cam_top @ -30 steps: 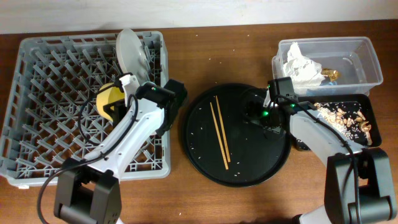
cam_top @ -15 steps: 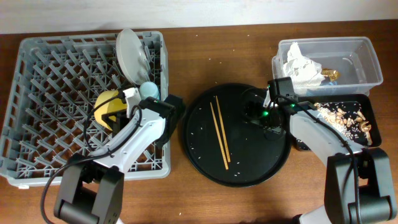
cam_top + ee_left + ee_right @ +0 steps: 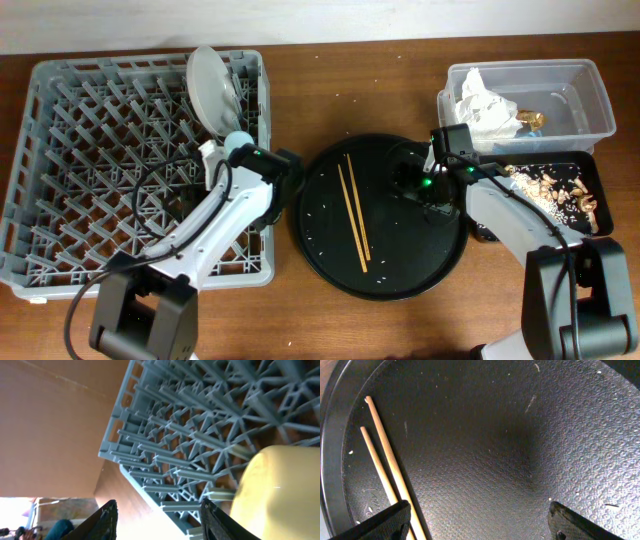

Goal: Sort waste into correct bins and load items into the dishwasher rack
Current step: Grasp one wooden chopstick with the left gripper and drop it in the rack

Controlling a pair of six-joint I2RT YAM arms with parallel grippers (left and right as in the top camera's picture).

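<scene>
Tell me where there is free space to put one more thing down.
Bare wooden table lies between the large grey plastic rack and the clear plastic tub, behind the round black tray. The tray is free right of the thin wooden chopsticks. Crowded: the rack's right edge, with pale round plate, small blue cup and left arm.

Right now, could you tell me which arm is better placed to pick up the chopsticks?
Right: the right tool, open, hangs over the round black tray beside the chopsticks; the left tool is over the dishwasher rack.
</scene>
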